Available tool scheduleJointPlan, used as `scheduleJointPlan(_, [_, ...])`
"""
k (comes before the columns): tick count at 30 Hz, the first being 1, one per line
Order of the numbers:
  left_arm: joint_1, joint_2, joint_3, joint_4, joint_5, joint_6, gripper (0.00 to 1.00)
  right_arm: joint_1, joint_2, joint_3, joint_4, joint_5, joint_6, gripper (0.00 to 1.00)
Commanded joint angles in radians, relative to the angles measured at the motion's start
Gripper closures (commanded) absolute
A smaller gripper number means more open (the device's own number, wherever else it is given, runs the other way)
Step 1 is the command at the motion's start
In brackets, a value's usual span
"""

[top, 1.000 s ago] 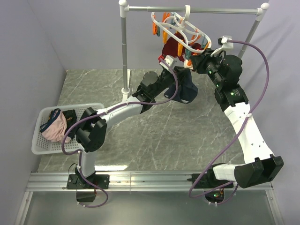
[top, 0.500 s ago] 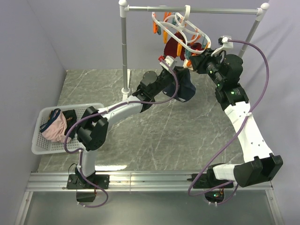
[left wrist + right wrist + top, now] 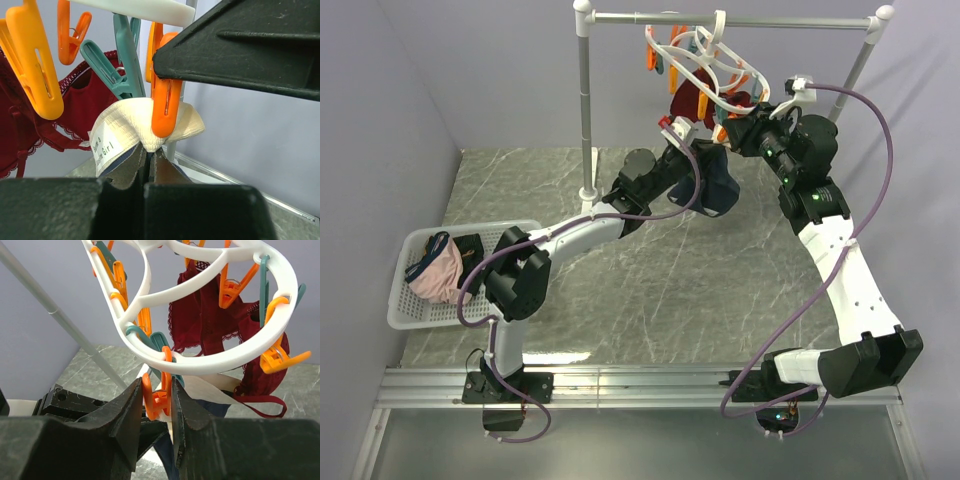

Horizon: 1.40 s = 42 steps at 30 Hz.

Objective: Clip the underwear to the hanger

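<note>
The left pincer [image 3: 148,170] is closed tight on a bunched fold of the underwear [image 3: 135,125], pale beige lining and a printed label [image 3: 105,145] puffing out just above its 2 black fingers, with a sliver of navy cloth showing between them. Directly over that fold, the right pincer [image 3: 156,390] squeezes 1 orange clip [image 3: 150,395] between its part-closed fingers. From the left wrist, the clip's lower tip [image 3: 165,110] meets the beige cloth; whether it has bitten on cannot be told.

The clip dangles from the white oval ring of the hanger [image 3: 200,365], among other orange and teal clips spaced around the ring. A maroon-red lace garment [image 3: 200,315] hangs from clips on the far side of the ring, just behind the navy briefs.

From above, the underwear [image 3: 720,185] droops below the hanger [image 3: 720,70], between the 2 arms, clear of the grey marbled surface [image 3: 670,290]. The hanger's hook sits over the top bar of a grey metal rail stand [image 3: 585,100] at the back of the surface. Well apart, at the left edge, a white mesh basket [image 3: 410,310] holds a pink garment [image 3: 435,275] and something dark beside it.
</note>
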Motion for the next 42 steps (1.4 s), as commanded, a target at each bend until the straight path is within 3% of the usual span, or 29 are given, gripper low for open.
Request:
scheduleJointPlan(1, [0.001, -0.014, 0.068, 0.087, 0.024, 0.004, 1.0, -0.002, 0.007, 0.045, -0.022, -0.032, -0.004, 1.0])
scheduleJointPlan(2, [0.003, -0.013, 0.069, 0.087, 0.021, 0.005, 1.0, -0.002, 0.008, 0.046, -0.025, -0.032, -0.005, 1.0])
scheduleJointPlan(11, [0.003, -0.011, 0.08, 0.097, 0.023, 0.004, 1.0, -0.002, 0.013, 0.06, -0.038, -0.023, -0.005, 0.69])
scheduleJointPlan(34, [0.003, -0.014, 0.112, 0.097, 0.052, 0.005, 0.99, -0.005, 0.024, 0.078, -0.024, -0.006, -0.001, 0.48])
scheduleJointPlan(36, [0.001, -0.011, 0.114, 0.094, 0.051, 0.004, 0.93, -0.007, 0.022, 0.081, -0.024, -0.014, 0.001, 0.47])
scheduleJointPlan(39, [0.001, -0.013, 0.108, 0.084, 0.073, -0.005, 0.7, -0.015, 0.02, 0.083, -0.025, -0.028, 0.001, 0.48])
scheduleJointPlan(40, [0.003, -0.016, 0.099, 0.078, 0.084, -0.005, 0.56, -0.025, 0.02, 0.081, -0.025, -0.028, 0.001, 0.48])
scheduleJointPlan(42, [0.003, -0.03, 0.08, 0.065, 0.106, -0.001, 0.5, -0.037, 0.019, 0.081, -0.034, -0.042, -0.004, 0.48])
